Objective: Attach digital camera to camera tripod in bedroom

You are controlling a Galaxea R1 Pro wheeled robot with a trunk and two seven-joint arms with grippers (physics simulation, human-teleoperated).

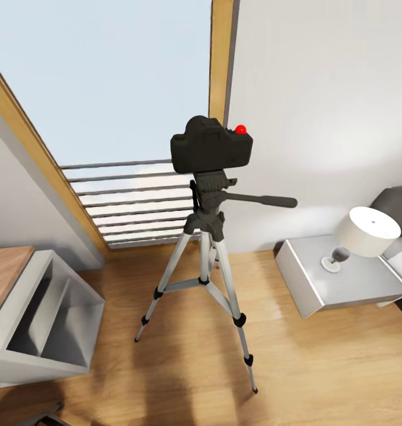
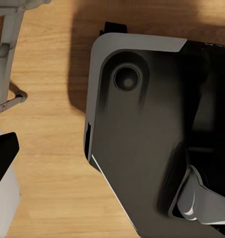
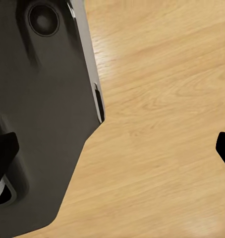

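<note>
Where the window stands, the digital camera [image 1: 211,144] tops the camera tripod [image 1: 208,248].

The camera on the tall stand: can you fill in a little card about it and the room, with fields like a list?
Camera: small black digital camera with a red button on top, sitting on the tripod's head
Tripod: camera tripod standing upright, three silver legs spread, black pan handle sticking out
Floor: light wood floor
Behind: tall window with a railing
Beside: grey nightstand with a white lamp
Claws: not holding the camera
</note>
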